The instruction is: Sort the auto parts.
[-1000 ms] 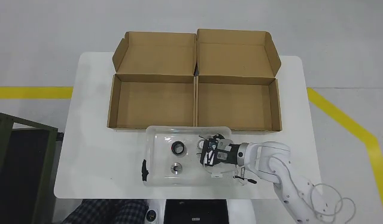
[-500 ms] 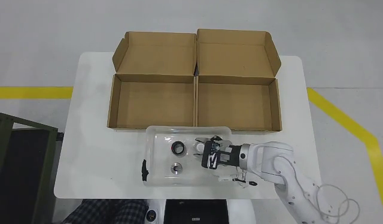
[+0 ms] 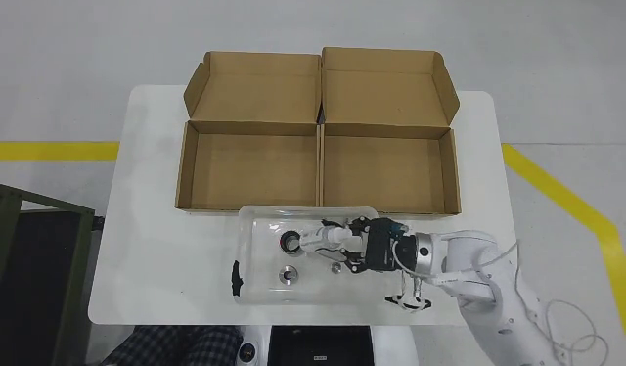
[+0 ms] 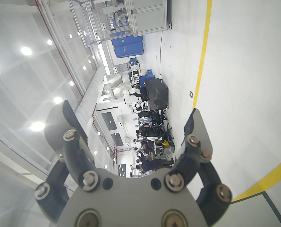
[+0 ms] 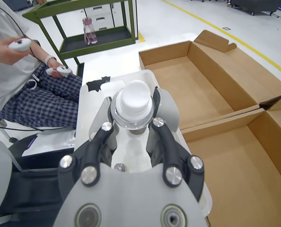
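My left gripper [image 4: 131, 109] hangs wide open, empty. Over the clear tray [image 3: 245, 231], the white-capped part [image 5: 135, 96] sits clamped in my right gripper [image 5: 132, 109]. Keep the squeeze firm, lift clear of the tray rim, then swing level toward a cardboard box [image 3: 386, 175].

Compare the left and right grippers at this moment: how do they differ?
The left gripper is open and empty; the right gripper is shut on a white-capped part. The left gripper faces out into the hall; the right gripper sits over the clear tray, with the cardboard boxes beside it. Both share the same build: dark linkage arms with silver screws.
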{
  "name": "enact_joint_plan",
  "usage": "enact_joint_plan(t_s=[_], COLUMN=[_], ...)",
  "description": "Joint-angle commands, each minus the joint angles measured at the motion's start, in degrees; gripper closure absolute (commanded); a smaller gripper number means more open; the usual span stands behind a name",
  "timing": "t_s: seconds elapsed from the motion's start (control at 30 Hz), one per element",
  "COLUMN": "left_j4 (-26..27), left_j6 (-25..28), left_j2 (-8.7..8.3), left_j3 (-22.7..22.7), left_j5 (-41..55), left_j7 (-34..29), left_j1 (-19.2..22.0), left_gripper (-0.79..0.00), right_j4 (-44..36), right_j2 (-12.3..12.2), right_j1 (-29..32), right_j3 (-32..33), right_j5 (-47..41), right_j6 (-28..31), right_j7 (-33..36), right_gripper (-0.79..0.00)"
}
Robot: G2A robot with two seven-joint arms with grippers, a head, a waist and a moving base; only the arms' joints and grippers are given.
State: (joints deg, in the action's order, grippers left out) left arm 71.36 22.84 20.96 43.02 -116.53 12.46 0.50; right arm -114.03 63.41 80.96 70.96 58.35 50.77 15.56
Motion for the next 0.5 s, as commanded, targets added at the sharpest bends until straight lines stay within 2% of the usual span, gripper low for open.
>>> enact_joint_plan(t_s=[0.0,0.2,0.47], left_j4=[0.0,0.0,0.0], left_j6=[0.0,0.0,0.0], left_j2=[0.00,0.00,0.00], left_j3=[0.0,0.0,0.0], left_j5=[0.0,0.0,0.0], left_j7=[0.0,0.0,0.0], left_j1=[0.0,0.0,0.0], left_gripper=[-0.785,-0.785,-0.785], right_j4=[0.0,-0.2,-1.1], right_j2=[-0.1,-0.4,-0.7], right_j1=[-0.1,-0.2,0.2], right_j3=[0.9,4.2,7.2], right_j5=[-2.4,-10.1,-14.4], right_j6=[-0.7,-2.0,-3.4], right_j7=[-0.8,-3.8,-4.9], right_gripper=[0.000,0.000,0.000])
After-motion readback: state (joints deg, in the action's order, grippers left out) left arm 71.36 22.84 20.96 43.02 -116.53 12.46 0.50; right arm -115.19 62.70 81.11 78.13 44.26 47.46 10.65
